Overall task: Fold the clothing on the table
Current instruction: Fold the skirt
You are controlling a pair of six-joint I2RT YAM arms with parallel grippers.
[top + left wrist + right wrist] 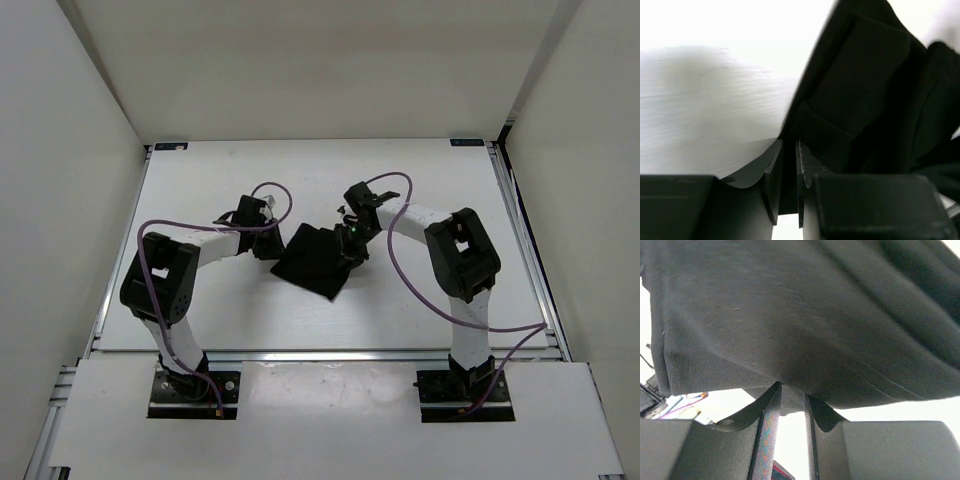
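Note:
The black clothing point(312, 262) lies bunched into a rough diamond on the middle of the white table point(430, 180), between both arms. My left gripper point(268, 246) meets its left edge. In the left wrist view the narrow jaws of the left gripper point(789, 143) pinch a fold of the clothing point(865, 90) low over the table. My right gripper point(352, 243) is at the cloth's upper right corner. In the right wrist view the right gripper point(792, 387) is shut on a hem of the clothing point(790, 305), which hangs lifted across the view.
White walls enclose the table on three sides point(70, 120). Silver rails run along the right edge point(520, 230) and the near edge point(320, 353). Purple cables point(400, 270) loop off both arms over the table surface.

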